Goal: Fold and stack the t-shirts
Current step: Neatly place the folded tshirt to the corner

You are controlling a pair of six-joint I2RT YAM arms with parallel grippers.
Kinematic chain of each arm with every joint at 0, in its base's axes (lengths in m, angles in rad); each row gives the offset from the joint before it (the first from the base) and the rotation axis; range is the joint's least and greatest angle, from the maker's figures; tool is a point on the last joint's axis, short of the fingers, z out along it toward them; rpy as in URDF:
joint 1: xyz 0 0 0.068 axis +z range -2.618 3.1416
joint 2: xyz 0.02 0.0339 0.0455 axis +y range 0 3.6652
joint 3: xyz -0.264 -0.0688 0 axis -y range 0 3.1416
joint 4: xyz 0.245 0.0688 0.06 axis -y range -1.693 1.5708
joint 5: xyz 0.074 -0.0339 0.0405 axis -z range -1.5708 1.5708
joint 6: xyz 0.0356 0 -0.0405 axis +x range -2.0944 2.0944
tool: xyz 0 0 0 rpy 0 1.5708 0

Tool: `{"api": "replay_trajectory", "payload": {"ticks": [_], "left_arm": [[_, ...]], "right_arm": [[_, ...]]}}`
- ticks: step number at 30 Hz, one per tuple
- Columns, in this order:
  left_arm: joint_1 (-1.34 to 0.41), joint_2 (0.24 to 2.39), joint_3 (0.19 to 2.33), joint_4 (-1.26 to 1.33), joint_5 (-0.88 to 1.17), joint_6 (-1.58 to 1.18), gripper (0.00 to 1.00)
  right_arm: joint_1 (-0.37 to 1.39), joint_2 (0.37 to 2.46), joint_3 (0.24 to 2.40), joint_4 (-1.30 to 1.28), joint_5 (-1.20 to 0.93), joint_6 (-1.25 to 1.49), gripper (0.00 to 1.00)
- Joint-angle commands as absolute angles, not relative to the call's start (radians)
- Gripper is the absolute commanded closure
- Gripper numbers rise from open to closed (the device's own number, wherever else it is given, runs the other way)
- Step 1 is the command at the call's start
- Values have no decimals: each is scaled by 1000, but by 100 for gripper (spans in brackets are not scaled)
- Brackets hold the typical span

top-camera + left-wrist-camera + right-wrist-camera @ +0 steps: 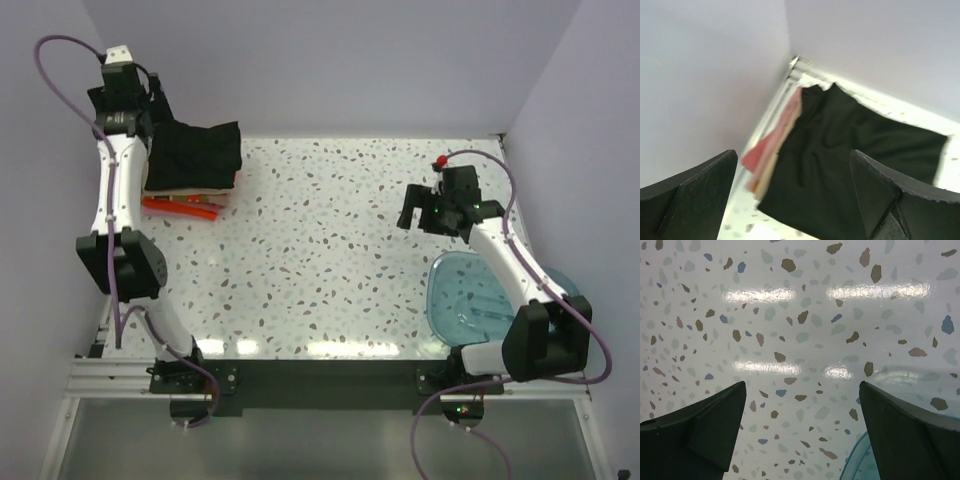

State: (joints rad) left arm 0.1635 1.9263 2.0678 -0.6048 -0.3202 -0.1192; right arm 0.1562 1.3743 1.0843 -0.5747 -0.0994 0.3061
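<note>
Black t-shirt (pixel 197 152) lies over red-orange t-shirt (pixel 180 208); left tool (pixel 794 161) spread above.

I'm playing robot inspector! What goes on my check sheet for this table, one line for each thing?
Surface: speckled white table, glossy, with light glare.
Job's things: black t-shirt on top of a pile in the far left corner; tan-beige t-shirt under it; red-orange t-shirt lowest, its edge poking out.
Clutter: teal bowl near the right arm's base, partly hidden by the arm.
Grippers: left gripper open, empty, above the pile; right gripper open, empty, over bare table beside the bowl.
Cables: purple cables loop along both arms; none lies on the shirts.
Surroundings: pale lilac walls on three sides; metal frame at the near edge.
</note>
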Motion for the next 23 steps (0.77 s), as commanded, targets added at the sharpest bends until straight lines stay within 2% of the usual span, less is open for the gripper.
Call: {"api": "replay_trajectory", "payload": {"ticks": [1,5,8,10,12,16,23], "left_arm": [[146,1670,1881,-692,-190,-394,0],[-56,1369,1489,-554,-270,-462,0],[-129,1151,1197,-484,-156,-541,0],[-146,1022,1019,-459,-153,-564,0],[-146,958,936,-511,-214,-572,0],[-146,928,911,-666,-373,-620,0],[-146,856,900,-658,-339,-626,0]], "right_arm": [[158,1273,1098,-589,-114,310,1],[158,1168,1028,-592,-120,307,1],[158,1123,977,-592,-100,322,1],[158,1071,936,-569,-88,339,1],[160,1014,902,-548,-80,351,1],[160,944,829,-505,-63,379,1],[160,907,821,-509,-87,405,1]]}}
